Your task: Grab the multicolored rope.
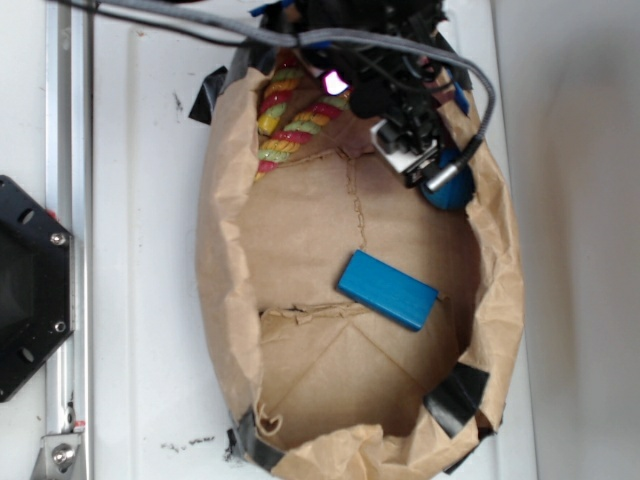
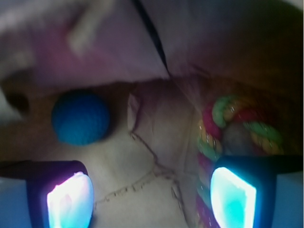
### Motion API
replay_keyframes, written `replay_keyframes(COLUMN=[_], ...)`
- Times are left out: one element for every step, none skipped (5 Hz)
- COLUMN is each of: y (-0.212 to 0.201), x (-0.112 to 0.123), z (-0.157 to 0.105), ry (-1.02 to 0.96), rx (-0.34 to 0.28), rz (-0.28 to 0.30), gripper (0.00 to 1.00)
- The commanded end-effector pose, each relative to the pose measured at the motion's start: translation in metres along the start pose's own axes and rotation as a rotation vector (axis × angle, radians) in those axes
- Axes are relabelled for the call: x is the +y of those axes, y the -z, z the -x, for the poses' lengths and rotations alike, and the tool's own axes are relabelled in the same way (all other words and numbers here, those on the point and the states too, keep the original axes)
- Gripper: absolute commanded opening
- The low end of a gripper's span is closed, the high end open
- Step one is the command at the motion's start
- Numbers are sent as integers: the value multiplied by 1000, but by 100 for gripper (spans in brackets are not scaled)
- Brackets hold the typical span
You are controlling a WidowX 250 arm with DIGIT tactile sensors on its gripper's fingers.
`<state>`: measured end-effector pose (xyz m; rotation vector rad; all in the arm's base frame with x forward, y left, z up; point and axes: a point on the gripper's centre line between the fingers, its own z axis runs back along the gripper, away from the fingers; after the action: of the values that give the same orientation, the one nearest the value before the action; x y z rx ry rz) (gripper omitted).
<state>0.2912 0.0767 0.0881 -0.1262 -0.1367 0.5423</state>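
On the white table (image 1: 140, 250) sits a wide brown paper bag (image 1: 225, 250), held down with bits of black tape (image 1: 458, 396). At the top end of the bag lies the thick twisted rope with red, yellow and light green bands (image 1: 285, 120), bent in a curve against the bag's wall. The black robot gripper (image 1: 345, 85) hangs over that same end, just beside the rope, with grey cables (image 1: 400, 50) looping around it. From the wrist view, the two fingers (image 2: 69, 199) are spread wide apart and glow bright, with only the brown paper floor between them. The rope (image 2: 223, 121) curls just past the right-hand finger, and nothing is pinched. A round blue ball (image 1: 450, 185) rests near the other finger, by the bag's side. A flat blue block (image 1: 388, 290) lies tilted in the middle of the bag, well apart from the rope.
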Motion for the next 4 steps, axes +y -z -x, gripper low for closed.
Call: replay_keyframes(y=[-11, -11, -11, -12], x=[11, 8, 4, -7], z=[-12, -5, 3, 12], ry=[-41, -24, -12, -24], rx=[-44, -30, -32, -30], rz=[-116, -129, -151, -156], gripper=[100, 100, 100, 100])
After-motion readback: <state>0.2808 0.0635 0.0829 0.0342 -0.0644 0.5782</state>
